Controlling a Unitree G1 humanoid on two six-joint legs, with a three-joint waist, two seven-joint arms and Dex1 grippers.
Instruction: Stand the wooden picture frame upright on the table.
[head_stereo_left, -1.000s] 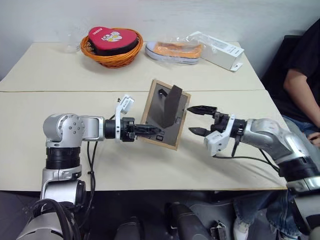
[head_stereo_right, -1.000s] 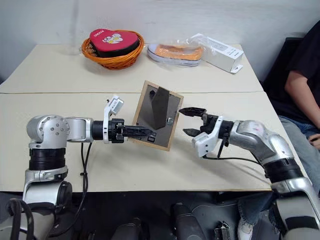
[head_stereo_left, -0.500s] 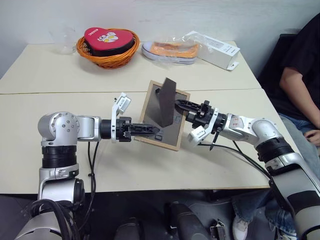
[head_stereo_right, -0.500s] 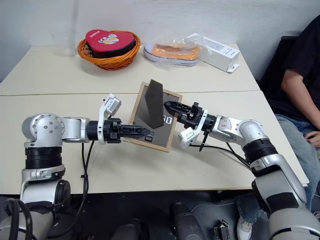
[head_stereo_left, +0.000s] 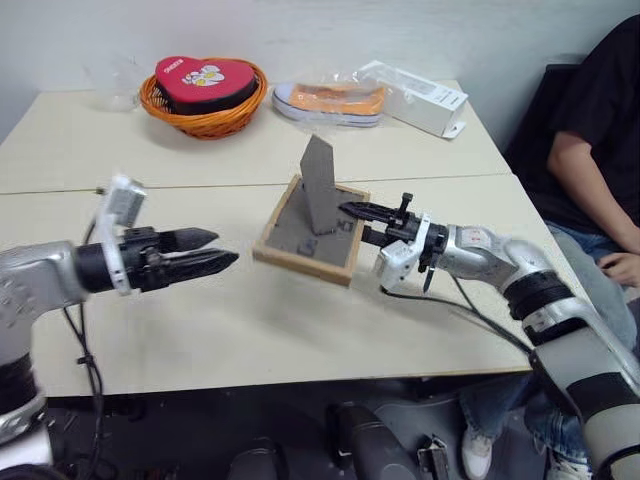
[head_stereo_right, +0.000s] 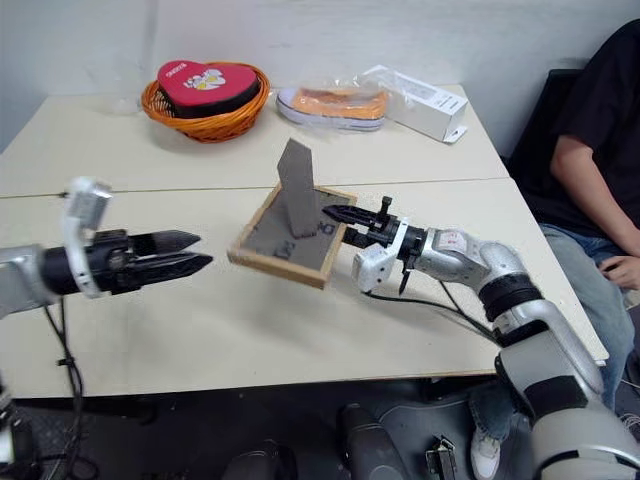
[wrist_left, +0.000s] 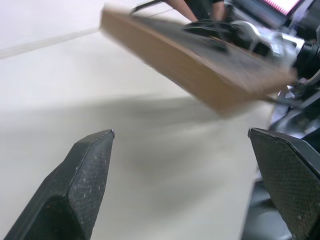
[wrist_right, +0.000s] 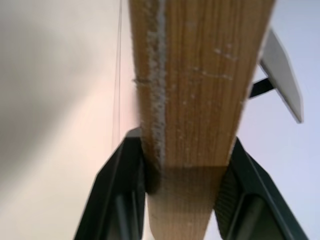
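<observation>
Now the table (head_stereo_left: 180, 310) carries the whole scene: far edge crowded with an orange basket (head_stereo_left: 205, 110) holding a red heart-shaped box (head_stereo_left: 205, 78), a shoe in a clear wrapper (head_stereo_left: 328, 102) and the white oblong box (head_stereo_left: 415, 98), while a person in a black top (head_stereo_left: 590, 130) sits off to the robot's right.

And there's the handover! A second ago the left gripper (head_stereo_left: 205, 252) had the frame pinched by its near-left edge and the right one was wide open beside it. Just a moment back, both were on it. Now the left gripper has let go and pulled away to the robot's left, fingers (wrist_left: 82, 185) spread wide with nothing between them, well apart from the frame.

So the wooden picture frame (head_stereo_left: 312, 232) is in the right gripper (head_stereo_right: 335, 215) alone, jaws clamped on its wooden border at the right-hand edge; the right wrist view shows the wood squeezed between both pads (wrist_right: 122, 200). The frame sits back-side up, roughly level in the air, its near edge well clear of the table. Its fold-out stand (head_stereo_left: 318, 180) sticks up, opened out.

My read: one arm must now tip it up onto that stand, and a one-edge grip could let it swing
</observation>
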